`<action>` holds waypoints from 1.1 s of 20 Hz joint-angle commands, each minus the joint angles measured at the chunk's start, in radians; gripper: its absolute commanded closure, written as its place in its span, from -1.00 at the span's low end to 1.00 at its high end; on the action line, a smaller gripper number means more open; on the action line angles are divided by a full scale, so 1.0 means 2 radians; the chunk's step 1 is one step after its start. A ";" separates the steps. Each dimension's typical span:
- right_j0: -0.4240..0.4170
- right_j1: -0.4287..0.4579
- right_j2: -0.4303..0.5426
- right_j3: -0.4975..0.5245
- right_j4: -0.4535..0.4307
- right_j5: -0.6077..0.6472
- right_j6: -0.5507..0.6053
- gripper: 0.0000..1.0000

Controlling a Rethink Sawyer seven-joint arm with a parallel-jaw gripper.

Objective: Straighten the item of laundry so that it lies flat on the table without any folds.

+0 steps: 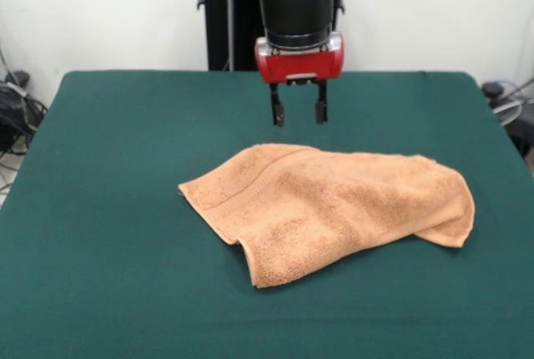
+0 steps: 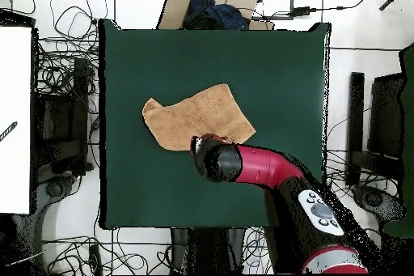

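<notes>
Front view: peach-orange terry hand towel (image 1: 334, 209) crumpled near the middle of the green table (image 1: 100, 234), one woven-band edge flat at left, right end folded over, wide bare felt on all sides; gripper (image 1: 298, 112) above the towel's far edge, jaws parted and empty. Overhead view: towel (image 2: 196, 116) slightly above table (image 2: 283, 62) centre, well clear of every edge; red arm (image 2: 259, 166) reaching in from the bottom right, covering the towel's lower edge.

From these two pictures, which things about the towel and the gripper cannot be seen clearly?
- Overhead view: the gripper is hidden under the arm's own wrist.
- Overhead view: the towel edge nearest the robot is partly covered by that wrist.
- Front view: the towel's underside layers are hidden by its folded top.
- Front view: the table's near edge is cut off.
</notes>
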 commanded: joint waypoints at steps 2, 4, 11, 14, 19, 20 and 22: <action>-0.003 0.045 0.002 0.008 -0.035 -0.012 0.033 -1.00; -0.004 0.054 -0.001 0.006 -0.039 -0.022 0.035 -1.00; -0.005 0.076 -0.002 -0.004 -0.048 -0.034 0.040 -1.00; -0.005 0.094 -0.003 -0.012 -0.052 -0.045 0.044 -1.00; -0.007 0.115 -0.005 -0.019 -0.055 -0.055 0.049 -1.00; -0.006 0.116 -0.006 -0.018 -0.056 -0.056 0.050 -1.00; -0.005 0.115 -0.008 -0.015 -0.054 -0.057 0.052 -1.00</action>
